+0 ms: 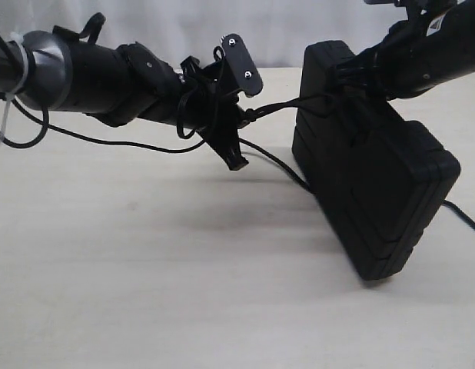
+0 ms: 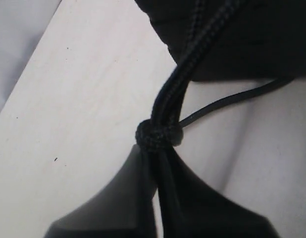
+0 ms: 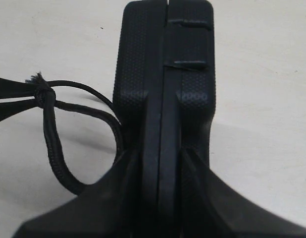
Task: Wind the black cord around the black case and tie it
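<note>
The black case (image 1: 372,177) stands tilted on one corner at the right of the table. My right gripper (image 1: 347,77) holds it by its upper edge; in the right wrist view the case's ribbed rim (image 3: 165,74) sits squeezed between that gripper's (image 3: 163,158) fingers. The black cord (image 1: 280,106) runs taut from the case to my left gripper (image 1: 245,117). This gripper (image 2: 158,148) is shut on the cord right behind a small knot (image 2: 159,135). A loop of the cord (image 3: 56,148) hangs beside the case, and another strand (image 1: 464,215) trails out from under the case to the right.
The pale wooden table (image 1: 184,292) stretches toward the front. Glossy arm cables (image 1: 22,131) with a white zip tie hang in loops off the left arm, low over the table's left part. A white backdrop (image 1: 222,31) closes the far side.
</note>
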Controlling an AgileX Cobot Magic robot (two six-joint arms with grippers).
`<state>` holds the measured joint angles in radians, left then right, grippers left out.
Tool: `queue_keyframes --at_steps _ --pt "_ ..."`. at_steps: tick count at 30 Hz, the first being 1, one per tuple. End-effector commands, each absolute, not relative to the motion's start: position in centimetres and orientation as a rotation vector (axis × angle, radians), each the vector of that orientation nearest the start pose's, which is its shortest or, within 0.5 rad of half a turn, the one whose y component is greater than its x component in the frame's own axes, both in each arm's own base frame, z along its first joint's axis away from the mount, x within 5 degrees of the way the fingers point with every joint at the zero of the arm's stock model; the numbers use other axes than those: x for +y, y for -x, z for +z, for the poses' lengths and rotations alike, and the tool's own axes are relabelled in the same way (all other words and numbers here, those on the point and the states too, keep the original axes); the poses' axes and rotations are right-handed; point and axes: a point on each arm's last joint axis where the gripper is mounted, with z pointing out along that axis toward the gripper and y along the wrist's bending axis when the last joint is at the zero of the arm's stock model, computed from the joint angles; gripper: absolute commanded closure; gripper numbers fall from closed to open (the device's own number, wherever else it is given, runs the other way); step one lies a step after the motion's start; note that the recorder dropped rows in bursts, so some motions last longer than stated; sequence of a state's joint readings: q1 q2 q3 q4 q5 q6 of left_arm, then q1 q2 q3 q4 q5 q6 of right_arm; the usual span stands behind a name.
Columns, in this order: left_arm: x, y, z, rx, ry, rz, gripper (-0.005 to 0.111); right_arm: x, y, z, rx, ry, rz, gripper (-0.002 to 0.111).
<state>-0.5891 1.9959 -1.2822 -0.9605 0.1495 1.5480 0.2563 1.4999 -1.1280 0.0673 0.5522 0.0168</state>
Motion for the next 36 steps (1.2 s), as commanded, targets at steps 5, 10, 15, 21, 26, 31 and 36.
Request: queue_keyframes --at_steps 5,10,15,21,26,31,36 --pt "-28.6 -33.1 18.3 1.781 -1.354 -0.148 0.107 8.7 -31.6 30.0 2.332 0.236 0.201 0.104" --pt "-30.2 -32.5 19.3 1.679 -1.270 0.001 0.107 8.7 -31.6 30.0 2.332 0.236 0.201 0.104" --pt "-31.6 -31.3 19.7 1.597 -1.301 0.056 0.107 8.7 -31.6 30.0 2.332 0.236 0.201 0.104" --pt "-33.1 -29.9 20.0 1.549 -1.308 0.062 0.107 8.7 -31.6 30.0 2.332 0.233 0.204 0.104" --pt "-34.1 -28.9 20.2 1.498 -1.314 0.090 0.107 8.7 -31.6 30.0 2.333 0.230 0.209 0.104" --pt "-34.8 -28.1 20.6 1.463 -1.293 0.114 0.107 8.7 -31.6 30.0 2.333 0.230 0.209 0.104" --pt "-35.1 -27.7 20.8 1.449 -1.271 0.136 0.107 8.8 -31.6 30.0 2.335 0.215 0.228 0.104"
